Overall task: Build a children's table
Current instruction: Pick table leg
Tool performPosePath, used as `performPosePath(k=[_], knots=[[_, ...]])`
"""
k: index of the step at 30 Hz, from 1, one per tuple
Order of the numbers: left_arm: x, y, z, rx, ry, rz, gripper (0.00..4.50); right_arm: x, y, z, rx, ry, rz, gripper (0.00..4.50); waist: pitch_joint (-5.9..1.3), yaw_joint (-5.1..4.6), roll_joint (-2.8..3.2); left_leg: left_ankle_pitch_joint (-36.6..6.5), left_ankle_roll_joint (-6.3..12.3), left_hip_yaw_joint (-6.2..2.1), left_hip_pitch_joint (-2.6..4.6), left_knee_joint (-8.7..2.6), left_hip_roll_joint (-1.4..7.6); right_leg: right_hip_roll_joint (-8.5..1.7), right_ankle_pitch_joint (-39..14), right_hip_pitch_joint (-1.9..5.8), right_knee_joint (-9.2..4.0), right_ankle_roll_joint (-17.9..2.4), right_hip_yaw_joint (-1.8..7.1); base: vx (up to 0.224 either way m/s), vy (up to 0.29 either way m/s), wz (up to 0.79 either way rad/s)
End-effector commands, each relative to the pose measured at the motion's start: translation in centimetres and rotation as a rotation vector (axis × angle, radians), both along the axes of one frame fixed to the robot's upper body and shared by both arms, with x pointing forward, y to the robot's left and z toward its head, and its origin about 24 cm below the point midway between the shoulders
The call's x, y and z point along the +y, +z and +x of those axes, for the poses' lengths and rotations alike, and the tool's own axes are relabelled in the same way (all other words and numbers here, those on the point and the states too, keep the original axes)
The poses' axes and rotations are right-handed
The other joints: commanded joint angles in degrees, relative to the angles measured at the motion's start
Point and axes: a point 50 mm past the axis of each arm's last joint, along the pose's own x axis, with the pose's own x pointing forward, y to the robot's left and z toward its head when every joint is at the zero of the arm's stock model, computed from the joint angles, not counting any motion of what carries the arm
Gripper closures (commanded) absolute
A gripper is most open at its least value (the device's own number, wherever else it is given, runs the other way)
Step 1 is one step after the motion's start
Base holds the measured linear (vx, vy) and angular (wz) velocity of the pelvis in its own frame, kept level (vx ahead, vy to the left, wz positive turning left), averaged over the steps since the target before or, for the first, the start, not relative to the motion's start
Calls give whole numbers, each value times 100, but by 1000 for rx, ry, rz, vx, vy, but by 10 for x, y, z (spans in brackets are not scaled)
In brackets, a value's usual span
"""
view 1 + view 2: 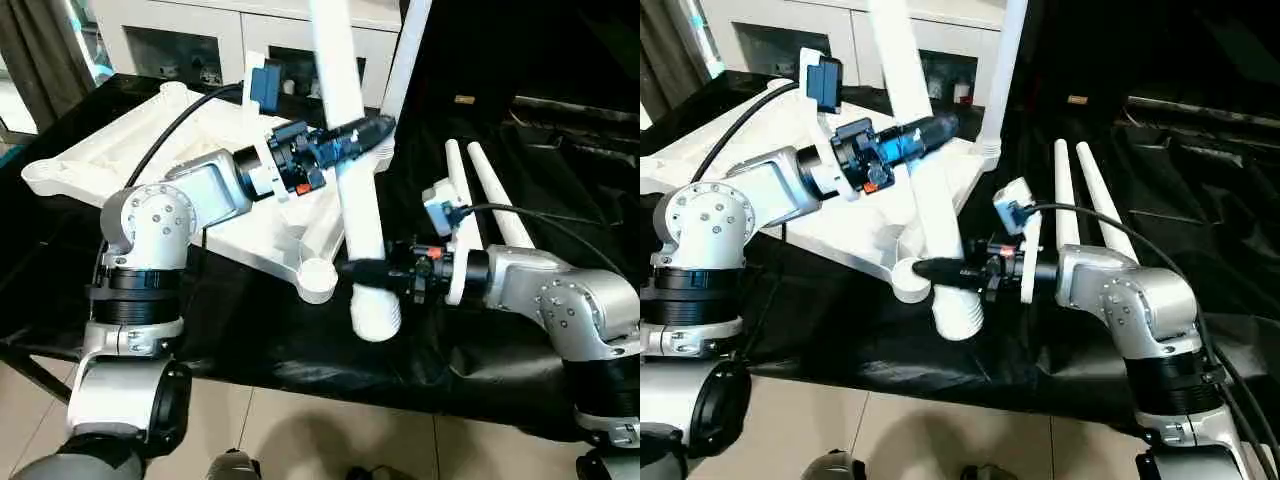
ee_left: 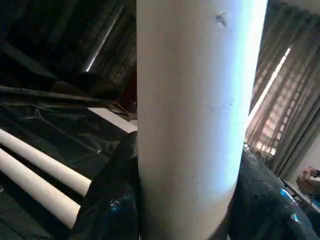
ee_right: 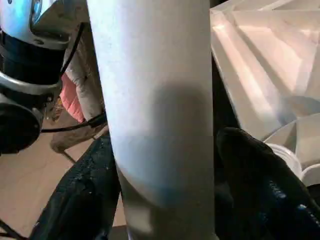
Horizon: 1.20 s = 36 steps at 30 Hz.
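- Two sets of fingers hold one white leg (image 1: 352, 170) of the children's table; the leg is a long, smooth, tapered round tube, tilted slightly off upright.
- Left gripper (image 1: 372, 131): black fingers (image 2: 107, 200) partly open, closed around the leg's middle.
- Right gripper (image 1: 362, 270): fingers (image 3: 260, 175) partly open, clamped on the leg just above its ribbed lower end (image 1: 376, 315).
- Tabletop (image 1: 130, 140): white, lying underside up on the black-covered counter (image 1: 300, 340) behind the left fingers; ribs visible.
- Corner socket (image 1: 316, 277): round, just beside the right fingers and the held leg's lower end.
- Another leg (image 1: 405, 60) stands upright beyond the left fingers.
- Two spare legs (image 1: 490, 195) lie side by side on the counter, beyond the right fingers.
- White cabinets (image 1: 200, 35) stand behind the counter.
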Motion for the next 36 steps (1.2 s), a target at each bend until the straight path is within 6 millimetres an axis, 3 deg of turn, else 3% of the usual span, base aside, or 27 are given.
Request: performPosePath(k=[1, 3, 10, 12, 17, 23, 26, 34, 36], knots=[[-7, 6, -4, -23, -64, -8, 273, -9, -1, 2, 9, -40, -24, 181, -452, 2, -1, -1009, -83, -3, 81, -383, 67, -381, -2402, 366, -504, -391, 204, 0, 0, 0], [-7, 6, -5, -23, -70, -9, 273, -7, -1, 2, 7, -36, -23, 217, -460, 6, -1, -951, -80, -6, 80, -383, 74, -380, -2291, 366, -487, -415, 206, 0, 0, 0], [-4, 8, 1, -41, 8, -36, 273, -1, -2, 6, -20, -76, -33, 248, -463, 4, -2, -919, -85, -2, 78, -383, 74, -379, -2146, 368, -471, -485, 210, 0, 0, 0], [-3, 5, 13, 20, 139, -24, 217, 4, -2, 9, -38, -122, -43, 252, -455, -12, -13, -956, -107, 6, 68, -377, 64, -365, -2190, 365, -482, -461, 207, 0, 0, 0], [-11, -5, 21, 17, 339, 89, 161, 17, -1, 18, -71, -223, -61, 260, -465, -23, -20, -970, -167, -20, 76, -397, 81, -382, -2363, 358, -510, -270, 202, 0, 0, 0], [-23, -13, 22, 72, 479, 102, 149, 30, 4, 23, -98, -293, -59, 260, -476, -29, -22, -856, -145, -10, 59, -392, 72, -365, -1948, 374, -461, -332, 213, 0, 0, 0], [-24, -13, 26, 103, 551, 66, 185, 33, 5, 24, -101, -312, -63, 261, -470, -33, -37, -904, -116, -5, 59, -390, 65, -367, -1993, 371, -480, -324, 211, 0, 0, 0], [-25, -11, 25, 113, 578, 56, 258, 35, 6, 27, -113, -348, -85, 261, -465, -37, -42, -983, -106, -9, 60, -385, 45, -364, -2405, 349, -533, -40, 194, 0, 0, 0], [-24, -11, 25, 131, 574, 28, 262, 34, 7, 28, -86, -342, -54, 205, -464, -51, -40, -982, -100, -12, 57, -387, 45, -359, -2369, 344, -531, -39, 191, 0, 0, 0]])
